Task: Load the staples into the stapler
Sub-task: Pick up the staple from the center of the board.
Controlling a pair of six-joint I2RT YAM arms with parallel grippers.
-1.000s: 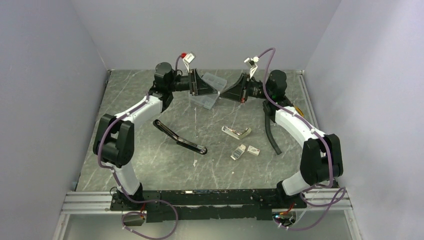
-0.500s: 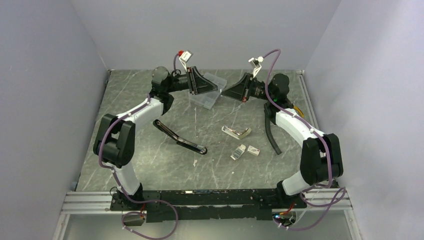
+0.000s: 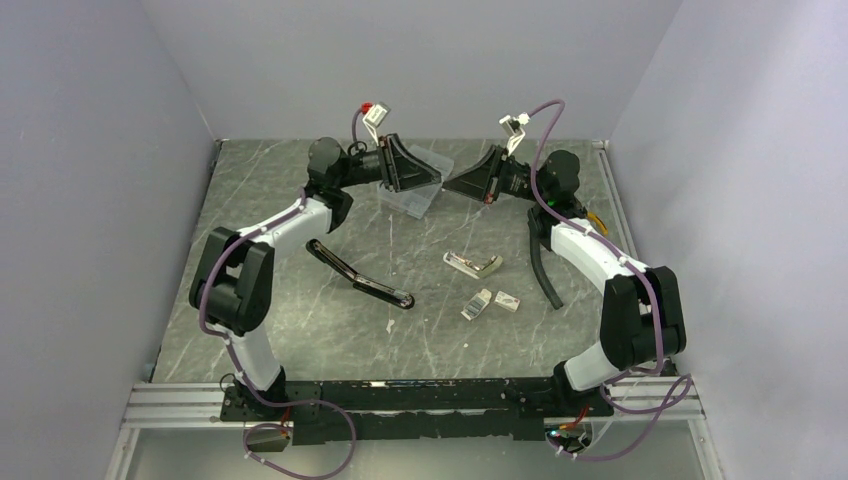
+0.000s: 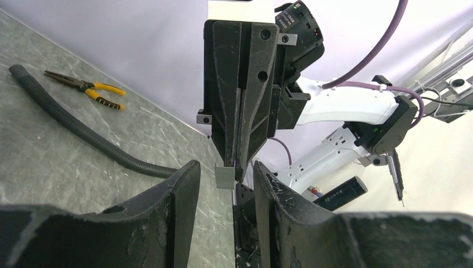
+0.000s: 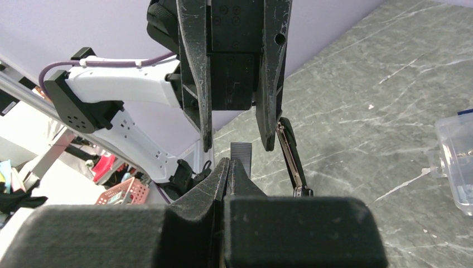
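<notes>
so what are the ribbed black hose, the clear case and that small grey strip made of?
By looks: ribbed black hose, matte flexible plastic or rubber, corrugated; clear case, glossy transparent hard plastic; small grey strip, likely metal, dull flat sheen, too small to confirm.

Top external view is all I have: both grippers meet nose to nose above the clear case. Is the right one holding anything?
Observer: Yes. The left wrist view shows the right gripper shut on a small grey strip, likely the staples, which sticks out at its tips.
Operator: Is the left gripper open or shut?
Observer: Open. In the right wrist view the left gripper has its fingers apart.
Operator: Where is the strip relative to them?
Observer: Its free end sits in the gap between them, and it appears to touch neither.
</notes>
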